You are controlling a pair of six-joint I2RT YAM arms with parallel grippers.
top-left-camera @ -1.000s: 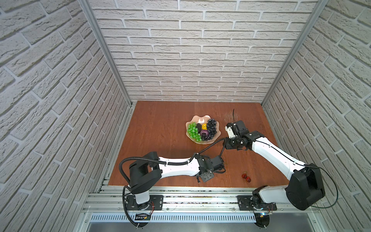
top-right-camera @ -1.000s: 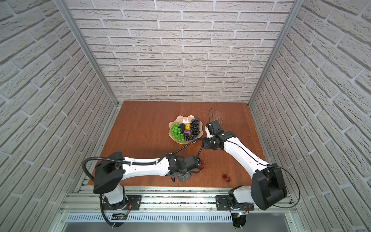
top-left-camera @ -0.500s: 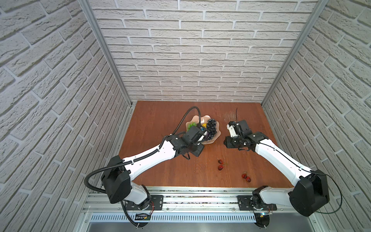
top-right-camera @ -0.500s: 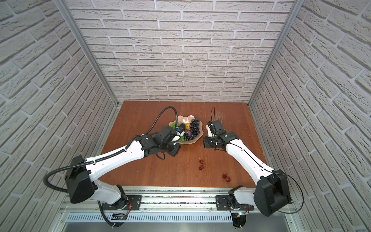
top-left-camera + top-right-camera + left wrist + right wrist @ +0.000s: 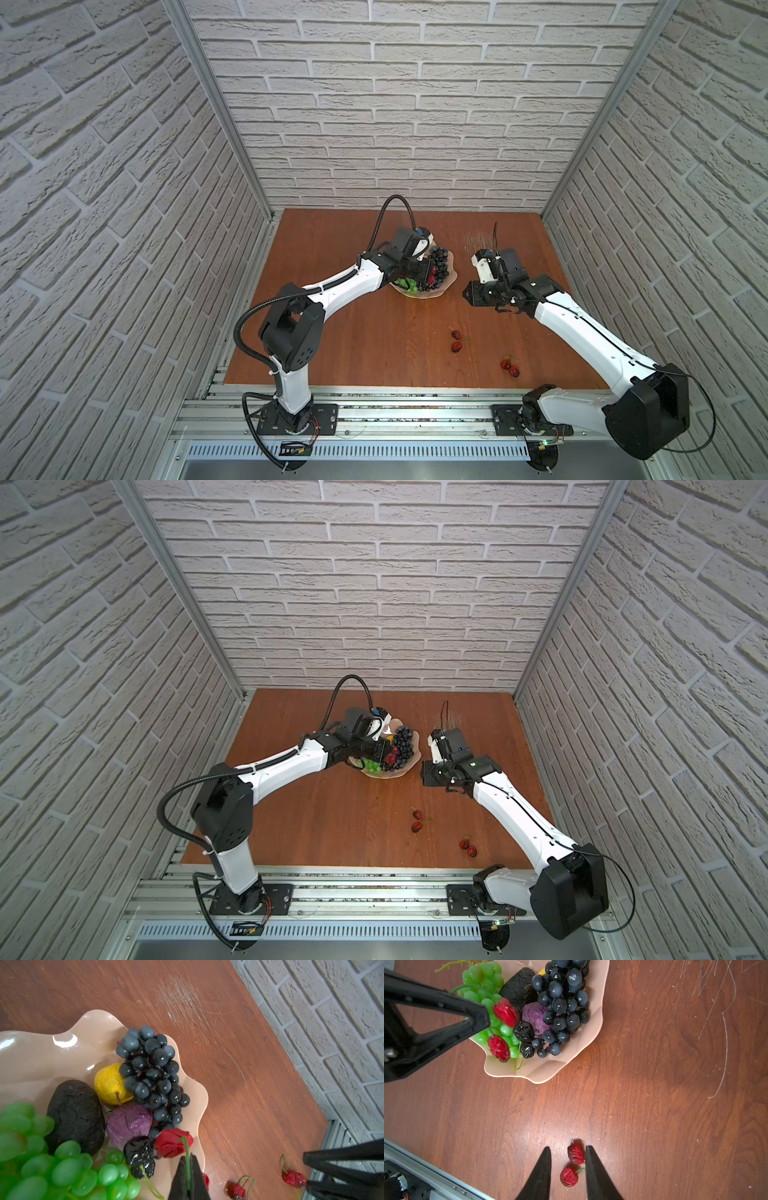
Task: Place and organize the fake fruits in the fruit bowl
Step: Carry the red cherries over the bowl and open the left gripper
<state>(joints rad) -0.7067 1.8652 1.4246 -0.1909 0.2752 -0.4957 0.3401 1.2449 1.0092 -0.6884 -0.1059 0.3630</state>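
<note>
Left gripper pinches a red cherry pair by its stem over the fruit bowl.
Already in the bowl: green grape bunch, dark grape bunch, avocado, yellow fruit, purple fruit, dark cherries. Two loose cherry pairs lie on the table, apart from the bowl. Right gripper, beside the bowl, is partly open and empty.

The fruit bowl is glossy pale peach-pink. The green grape bunch is translucent bright green, the dark grape bunch dusty blue-black, the avocado rough near-black, the lemon-like fruit yellow, and the round fruit purple with paler veins. The red cherries are wrinkled crimson on green stems; the dark cherries are black. The tabletop is reddish-brown wood grain with whitish scratches. The fingers are black.
</note>
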